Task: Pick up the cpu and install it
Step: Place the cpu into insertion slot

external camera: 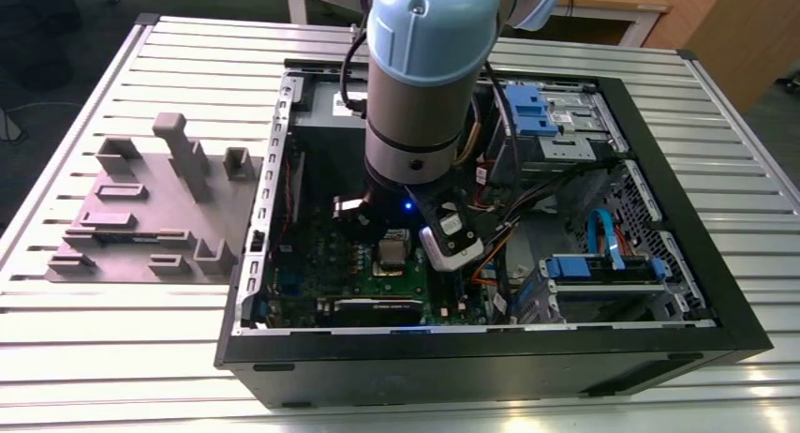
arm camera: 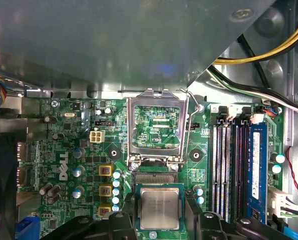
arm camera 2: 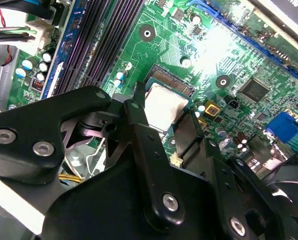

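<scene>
The cpu (arm camera: 160, 207) is a small silver-grey square held just above its socket on the green motherboard (arm camera: 83, 150), and it also shows in the second wrist view (arm camera 2: 164, 105). My gripper (arm camera 2: 164, 109) hangs low over it inside the computer case (external camera: 500, 344). Its black fingers (arm camera 2: 138, 107) stand on either side of the chip and press against its edges, so it is closed on the chip. The shiny socket frame (arm camera: 156, 122) is flipped up beside the socket, with its lever (arm camera: 189, 107) raised.
Memory slots (arm camera: 234, 165) run along one side of the socket, with cable bundles (arm camera: 259, 85) beyond them. Blue drive cages (external camera: 538, 110) and cables fill the case on the exterior view's right. A grey fixture block (external camera: 150, 208) sits on the slatted table at the left.
</scene>
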You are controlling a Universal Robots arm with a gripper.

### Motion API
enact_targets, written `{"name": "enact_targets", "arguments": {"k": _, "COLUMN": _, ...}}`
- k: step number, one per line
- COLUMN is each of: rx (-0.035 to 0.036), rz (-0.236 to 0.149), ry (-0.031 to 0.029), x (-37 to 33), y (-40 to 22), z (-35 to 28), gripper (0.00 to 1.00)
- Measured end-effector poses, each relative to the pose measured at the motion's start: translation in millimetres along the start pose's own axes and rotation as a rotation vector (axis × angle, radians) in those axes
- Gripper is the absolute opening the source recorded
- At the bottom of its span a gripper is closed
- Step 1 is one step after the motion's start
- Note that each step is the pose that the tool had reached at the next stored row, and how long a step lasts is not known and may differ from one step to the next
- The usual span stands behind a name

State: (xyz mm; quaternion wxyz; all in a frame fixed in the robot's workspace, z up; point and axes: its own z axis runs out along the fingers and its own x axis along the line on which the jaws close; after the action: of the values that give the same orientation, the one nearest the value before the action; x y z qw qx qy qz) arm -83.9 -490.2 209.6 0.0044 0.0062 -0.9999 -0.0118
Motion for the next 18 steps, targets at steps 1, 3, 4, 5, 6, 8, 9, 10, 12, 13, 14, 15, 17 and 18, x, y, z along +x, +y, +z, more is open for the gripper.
{"name": "enact_targets", "arguments": {"k": 1, "rx": 0.0, "rz": 0.0, "ry": 0.0, "x": 0.0, "y": 0.0, "z": 0.0, "gripper": 0.47}}
{"name": "enact_targets", "arguments": {"k": 3, "rx": 0.0, "rz": 0.0, "ry": -0.0001, "x": 0.0, "y": 0.0, "z": 0.0, "gripper": 0.47}}
{"name": "enact_targets", "arguments": {"k": 4, "rx": -0.0001, "rz": 0.0, "ry": -0.0001, "x": 0.0, "y": 0.0, "z": 0.3, "gripper": 0.47}}
{"name": "enact_targets", "arguments": {"k": 5, "rx": -0.0005, "rz": 0.0, "ry": -0.0003, "x": 0.3, "y": 0.1, "z": 1.1, "gripper": 0.47}}
{"name": "enact_targets", "arguments": {"k": 6, "rx": -0.0004, "rz": -0.001, "ry": 0.0001, "x": 0.6, "y": 0.0, "z": 2.0, "gripper": 0.47}}
{"name": "enact_targets", "arguments": {"k": 8, "rx": 0.0, "rz": -0.007, "ry": 0.001, "x": 1.2, "y": -0.1, "z": 4.2, "gripper": 0.47}}
{"name": "enact_targets", "arguments": {"k": 9, "rx": 0.0001, "rz": -0.009, "ry": 0.0013, "x": 1.6, "y": -0.1, "z": 5.5, "gripper": 0.47}}
{"name": "enact_targets", "arguments": {"k": 10, "rx": 0.0, "rz": -0.009, "ry": 0.0016, "x": 2.0, "y": -0.1, "z": 6.6, "gripper": 0.47}}
{"name": "enact_targets", "arguments": {"k": 12, "rx": 0.0, "rz": -0.009, "ry": 0.0025, "x": 2.3, "y": -0.2, "z": 9.7, "gripper": 0.47}}
{"name": "enact_targets", "arguments": {"k": 13, "rx": 0.0, "rz": -0.009, "ry": 0.0029, "x": 2.3, "y": -0.2, "z": 11.5, "gripper": 0.47}}
{"name": "enact_targets", "arguments": {"k": 14, "rx": 0.0, "rz": -0.009, "ry": 0.0033, "x": 2.3, "y": -0.3, "z": 13.1, "gripper": 0.47}}
{"name": "enact_targets", "arguments": {"k": 15, "rx": 0.0, "rz": -0.009, "ry": 0.0038, "x": 2.4, "y": -0.3, "z": 14.6, "gripper": 0.47}}
{"name": "enact_targets", "arguments": {"k": 17, "rx": 0.0001, "rz": -0.009, "ry": 0.0045, "x": 2.7, "y": -0.4, "z": 15.8, "gripper": 0.47}}
{"name": "enact_targets", "arguments": {"k": 18, "rx": 0.0001, "rz": -0.009, "ry": 0.0046, "x": 2.8, "y": -0.4, "z": 16.1, "gripper": 0.47}}
